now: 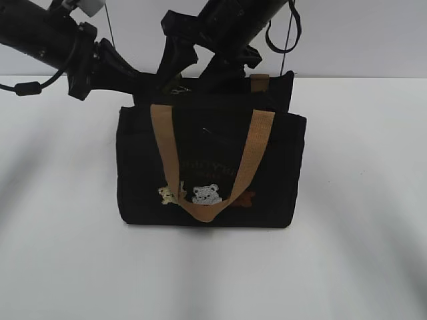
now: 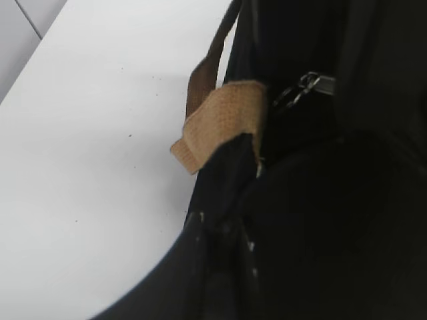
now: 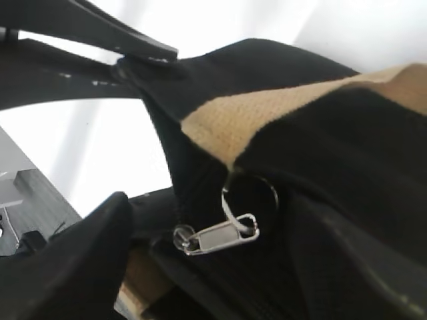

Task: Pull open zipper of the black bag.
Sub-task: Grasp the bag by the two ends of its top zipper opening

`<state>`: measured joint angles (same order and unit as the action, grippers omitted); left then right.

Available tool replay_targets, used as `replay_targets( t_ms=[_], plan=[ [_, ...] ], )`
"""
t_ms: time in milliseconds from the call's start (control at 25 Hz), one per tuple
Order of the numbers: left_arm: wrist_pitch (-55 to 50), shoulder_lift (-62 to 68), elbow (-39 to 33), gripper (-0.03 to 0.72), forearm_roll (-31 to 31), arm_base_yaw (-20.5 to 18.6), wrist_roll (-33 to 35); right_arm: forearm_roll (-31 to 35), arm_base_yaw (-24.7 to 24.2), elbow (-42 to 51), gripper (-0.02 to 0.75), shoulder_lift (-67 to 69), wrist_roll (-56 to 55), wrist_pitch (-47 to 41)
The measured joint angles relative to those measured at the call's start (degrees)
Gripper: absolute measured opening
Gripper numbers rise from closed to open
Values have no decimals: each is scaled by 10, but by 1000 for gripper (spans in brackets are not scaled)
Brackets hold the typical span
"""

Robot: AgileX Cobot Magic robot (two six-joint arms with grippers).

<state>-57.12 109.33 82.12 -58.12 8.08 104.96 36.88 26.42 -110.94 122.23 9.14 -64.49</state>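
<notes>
The black bag (image 1: 210,167) stands upright on the white table, its front tan handle (image 1: 257,143) hanging over the bear patches. My left gripper (image 2: 225,237) is shut on the bag's black top edge, just below the rear tan handle (image 2: 223,117). The right wrist view shows those fingers (image 3: 143,43) pinching the bag's corner. The zipper's silver pull tab (image 3: 220,237) with its ring (image 3: 250,193) lies on the bag's top, between the jaws of my open right gripper (image 3: 223,250), which touches nothing. The same pull tab (image 2: 310,83) shows in the left wrist view.
The white table (image 1: 67,253) spreads wide on all sides of the bag, with a pale wall behind. The right black arm hangs over the bag's rear top edge; the left one reaches in from the left to the bag's top left corner. Grey floor (image 2: 27,27) shows past the table's far left edge.
</notes>
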Motion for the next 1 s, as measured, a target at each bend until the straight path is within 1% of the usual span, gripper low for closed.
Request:
replay_targets(
  t_ms=[200,280,480,680,760,800,840,1000],
  plan=[
    [0,0,0,55,0,0,0,-7,0,0,554,0,-13,13],
    [0,0,0,55,0,0,0,-8,0,0,533,0,-16,15],
    [-2,0,0,55,1,0,0,-7,0,0,442,9,-18,17],
    [-6,3,0,55,5,0,0,-3,0,0,417,16,-18,23],
    [-6,3,0,55,5,-1,0,-2,0,0,389,16,-18,24],
    [-7,3,0,55,5,-1,0,-2,0,0,365,16,-18,24],
    [-8,3,0,55,5,-1,0,-2,0,0,323,16,-18,25],
    [-9,3,0,55,5,-1,0,5,0,0,86,16,-7,31]
  ],
)
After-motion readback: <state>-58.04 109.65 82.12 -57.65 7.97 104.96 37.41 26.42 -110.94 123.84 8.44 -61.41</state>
